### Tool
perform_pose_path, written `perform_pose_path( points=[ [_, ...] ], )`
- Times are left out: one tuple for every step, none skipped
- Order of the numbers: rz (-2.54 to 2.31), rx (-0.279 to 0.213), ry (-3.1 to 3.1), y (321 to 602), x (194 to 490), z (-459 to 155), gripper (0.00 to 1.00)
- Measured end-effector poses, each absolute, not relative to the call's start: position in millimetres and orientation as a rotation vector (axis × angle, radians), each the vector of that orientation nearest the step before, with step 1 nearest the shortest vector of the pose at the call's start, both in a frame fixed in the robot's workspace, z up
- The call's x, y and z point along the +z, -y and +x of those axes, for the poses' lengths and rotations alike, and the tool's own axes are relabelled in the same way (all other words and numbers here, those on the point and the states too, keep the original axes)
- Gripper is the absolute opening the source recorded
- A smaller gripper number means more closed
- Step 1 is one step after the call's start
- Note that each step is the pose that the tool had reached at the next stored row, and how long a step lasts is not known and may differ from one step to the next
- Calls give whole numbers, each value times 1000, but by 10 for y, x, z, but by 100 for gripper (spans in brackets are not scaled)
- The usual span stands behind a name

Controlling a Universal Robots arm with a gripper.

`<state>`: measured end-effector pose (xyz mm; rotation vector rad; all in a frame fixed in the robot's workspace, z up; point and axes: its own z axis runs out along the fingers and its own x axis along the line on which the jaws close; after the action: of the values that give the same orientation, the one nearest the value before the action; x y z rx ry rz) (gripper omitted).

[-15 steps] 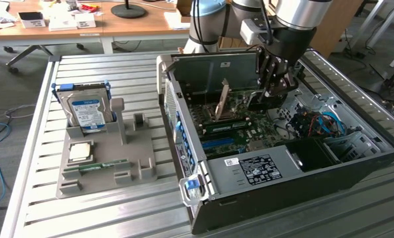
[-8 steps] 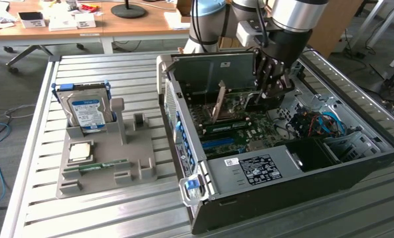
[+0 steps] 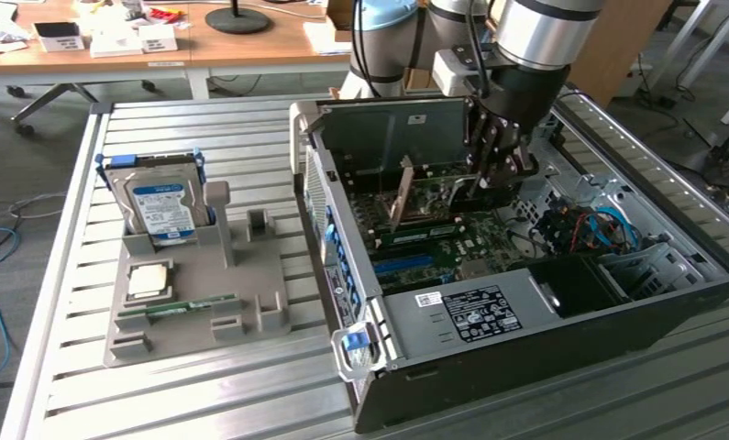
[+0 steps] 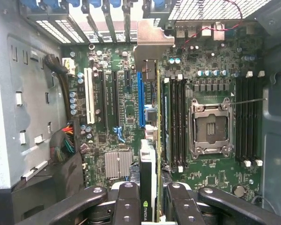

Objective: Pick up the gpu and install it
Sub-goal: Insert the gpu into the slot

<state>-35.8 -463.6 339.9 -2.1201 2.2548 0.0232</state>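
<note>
Gpu (image 4: 148, 176): clamped in my gripper and stood on edge over the board (image 4: 215, 176) inside the case. I judge it is kept upright so its long edge can meet a slot squarely.
Gripper (image 4: 152, 208): partly closed, one finger (image 4: 129, 201) on each face of the gpu, pinching it across its thickness.
Bracket (image 4: 152, 47): points at the rear slot openings, where I judge it has to sit.
Slot (image 4: 140, 98): blue, just beside the gpu on its cooler side. I cannot tell whether the card's edge has reached any slot.
RAM slots (image 4: 175, 122): close along the gpu's bare face, the tightest neighbour.
Socket (image 4: 210, 126): beyond the RAM slots, well apart.
Cables (image 4: 65, 140): bundled by the case wall, out of the way.
Case (image 3: 584, 367): lies open side up. In the exterior view its power supply (image 3: 487, 312) is at six o'clock from my gripper, apart from it.
Tray (image 3: 260, 275): at nine o'clock from the case in the exterior view, holding a drive (image 3: 162, 202) at its twelve o'clock end.
Desk (image 3: 217, 50): at eleven o'clock, farthest off.
</note>
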Motion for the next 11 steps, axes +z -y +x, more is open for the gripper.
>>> perform_pose_path(
  points=[
    [-2120, 23, -2255, 4636, 3399, -358, 27],
    [-2120, 23, -2255, 4636, 3399, -358, 27],
    [-2120, 23, -2255, 4636, 3396, -358, 27],
    [-2120, 23, -2255, 4636, 3385, -360, 27],
    [-2120, 23, -2255, 4636, 3373, -364, 27],
    [-2120, 23, -2255, 4636, 3361, -366, 27],
    [-2120, 23, -2255, 4636, 3358, -366, 27],
    [-2120, 23, -2255, 4636, 3358, -365, 27],
    [-2120, 23, -2255, 4636, 3358, -366, 27],
    [-2120, 23, -2255, 4636, 3358, -366, 27],
    [-2120, 23, -2255, 4636, 3358, -366, 27]
  ],
)
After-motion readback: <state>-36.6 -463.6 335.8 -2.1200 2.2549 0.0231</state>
